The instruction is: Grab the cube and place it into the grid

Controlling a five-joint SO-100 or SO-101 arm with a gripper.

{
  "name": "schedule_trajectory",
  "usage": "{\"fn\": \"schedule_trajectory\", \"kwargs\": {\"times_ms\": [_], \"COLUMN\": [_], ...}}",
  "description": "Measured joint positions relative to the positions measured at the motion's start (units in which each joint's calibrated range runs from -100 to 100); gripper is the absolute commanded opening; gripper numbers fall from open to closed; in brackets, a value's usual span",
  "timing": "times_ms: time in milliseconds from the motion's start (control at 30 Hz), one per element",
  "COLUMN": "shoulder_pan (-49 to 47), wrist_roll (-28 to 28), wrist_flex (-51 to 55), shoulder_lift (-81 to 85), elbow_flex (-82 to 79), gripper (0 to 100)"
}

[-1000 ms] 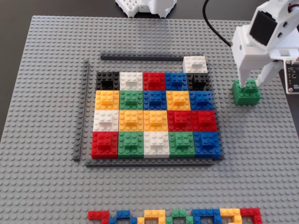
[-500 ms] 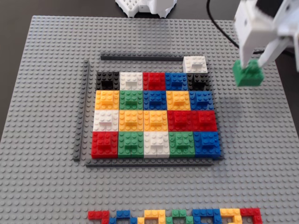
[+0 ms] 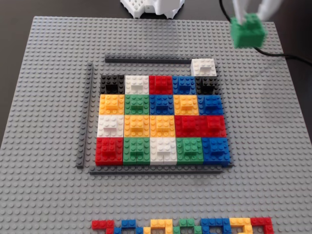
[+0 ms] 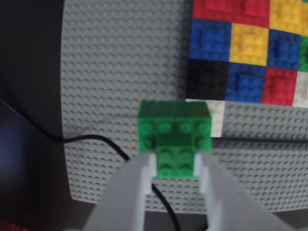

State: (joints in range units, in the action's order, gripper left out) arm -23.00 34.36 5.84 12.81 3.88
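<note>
The green cube (image 3: 248, 31) hangs in the air above the grey baseplate's far right corner, held by my white gripper (image 3: 249, 18), which is shut on its raised top brick. In the wrist view the cube (image 4: 174, 132) fills the centre, with the gripper (image 4: 175, 161) clamping the small brick from both sides. The grid (image 3: 161, 119) of coloured blocks lies in the baseplate's middle, framed by dark grey strips; it also shows at the wrist view's upper right (image 4: 250, 48). A white block (image 3: 204, 67) sits just beyond the grid's far right corner, below and left of the cube.
The grey baseplate (image 3: 48, 97) covers the table. A row of small coloured bricks (image 3: 183, 225) lies at the near edge. A black cable (image 3: 278, 52) runs past the far right corner. The arm's white base (image 3: 151, 7) stands at the far edge.
</note>
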Motion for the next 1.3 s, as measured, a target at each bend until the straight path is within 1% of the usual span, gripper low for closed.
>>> {"fn": "schedule_trajectory", "kwargs": {"times_ms": [367, 667, 933, 1300], "shoulder_pan": [9.19, 15.82, 16.77, 15.38], "wrist_roll": [5.13, 9.23, 10.11, 10.11], "wrist_flex": [-2.54, -6.69, -11.43, -15.68], "shoulder_lift": [17.73, 24.60, 24.85, 22.90], "elbow_flex": [-21.80, -40.16, -51.02, -54.46], "gripper": [4, 4, 4, 4]}}
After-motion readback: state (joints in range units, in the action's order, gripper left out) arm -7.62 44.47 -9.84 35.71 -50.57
